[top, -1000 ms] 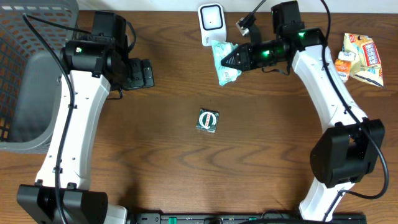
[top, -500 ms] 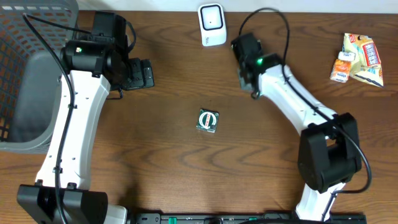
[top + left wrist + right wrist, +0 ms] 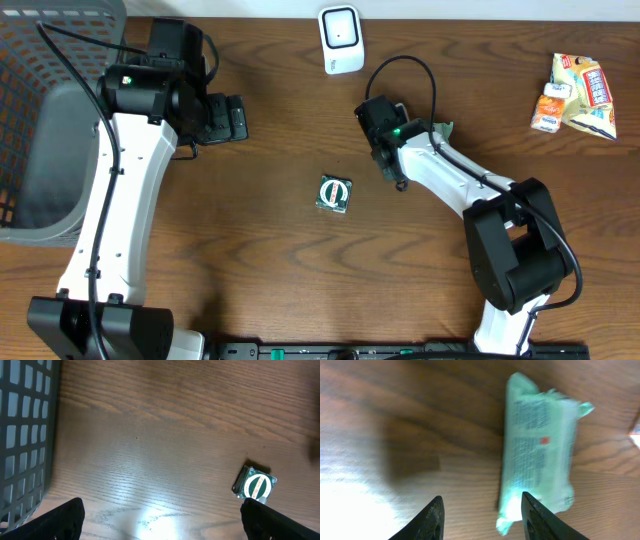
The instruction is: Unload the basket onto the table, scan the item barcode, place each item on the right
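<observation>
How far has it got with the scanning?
Done, it seems: the green packet, held at the white scanner a second ago, now lies on the table. In hand: the right gripper stands open above it. Left: the small round-logo pack and the snacks, apparently unscanned.

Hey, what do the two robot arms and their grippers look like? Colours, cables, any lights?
The left arm and right arm have smooth white shells with bulky black joint housings. A small green light glows near each wrist. Thin black cables loop along both. The left gripper and right gripper each have two plain black, blunt fingers.
</observation>
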### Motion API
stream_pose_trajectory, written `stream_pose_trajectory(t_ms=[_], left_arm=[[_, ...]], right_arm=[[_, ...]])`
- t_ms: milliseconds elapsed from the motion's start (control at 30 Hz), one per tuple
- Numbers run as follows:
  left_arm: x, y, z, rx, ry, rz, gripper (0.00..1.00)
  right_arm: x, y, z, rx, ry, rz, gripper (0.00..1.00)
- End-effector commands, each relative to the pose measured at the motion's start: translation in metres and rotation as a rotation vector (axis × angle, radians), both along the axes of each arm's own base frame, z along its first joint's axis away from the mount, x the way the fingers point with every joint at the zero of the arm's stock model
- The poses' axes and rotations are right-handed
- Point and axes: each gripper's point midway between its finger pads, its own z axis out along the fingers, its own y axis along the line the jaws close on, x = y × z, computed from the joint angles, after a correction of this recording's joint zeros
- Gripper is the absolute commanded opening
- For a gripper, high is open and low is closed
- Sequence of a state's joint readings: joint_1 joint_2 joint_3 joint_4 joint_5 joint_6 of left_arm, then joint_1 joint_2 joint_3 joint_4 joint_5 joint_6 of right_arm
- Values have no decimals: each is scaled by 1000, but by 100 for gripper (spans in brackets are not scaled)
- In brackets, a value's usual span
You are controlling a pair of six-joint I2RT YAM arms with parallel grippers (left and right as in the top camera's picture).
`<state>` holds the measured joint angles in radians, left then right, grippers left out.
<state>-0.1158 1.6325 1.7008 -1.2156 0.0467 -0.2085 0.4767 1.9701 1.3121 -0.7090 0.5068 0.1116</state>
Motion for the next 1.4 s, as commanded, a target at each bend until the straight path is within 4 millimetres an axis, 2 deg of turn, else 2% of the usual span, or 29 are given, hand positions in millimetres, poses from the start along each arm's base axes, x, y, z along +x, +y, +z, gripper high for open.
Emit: stream_pose_trajectory(t_ms=[0,100,300,367,400,433,533,600,700,733,800,967,1067,1100,1167,1233,1367], left_arm=[[0,1,-3,8,9,-2,98],[0,1,-3,8,9,-2,98],[0,1,-3,8,9,-2,98],[0,1,-3,8,9,-2,98],[0,1,-3,8,9,-2,98],[0,1,-3,8,9,-2,98],[0,1,-3,8,9,-2,98],[0,1,-3,8,9,-2,98],[0,1,-3,8,9,-2,98],[0,1,-3,8,9,-2,98],[0,1,-3,8,9,-2,98],[0,1,-3,8,9,-2,98],[0,1,-3,8,9,-2,98],[0,1,-3,8,9,-2,98],[0,1,-3,8,9,-2,98],[0,1,-3,8,9,-2,98],[0,1,-3,8,9,-2,98]], right_arm=[[-6,9,-1,37,22,9,44],[1,3,11,47,-29,-67,47],[35,-17,46,148,-117,-161,74],[47,-26,46,282,-77,-148,83],[49,-25,45,327,-57,-126,84],[51,-26,41,461,-8,-78,86],[56,-42,38,654,31,-78,87],[58,-60,33,790,49,-117,85],[56,-72,23,921,81,-138,80],[56,-73,20,952,91,-145,78],[54,-74,9,1032,124,-165,65],[45,-73,-26,1049,206,-212,58],[41,-70,-38,1049,240,-223,39],[40,-69,-39,1049,244,-225,28],[41,-70,-38,1047,241,-230,13],[44,-71,-32,1049,225,-258,2],[51,-73,-10,1024,172,-238,1]])
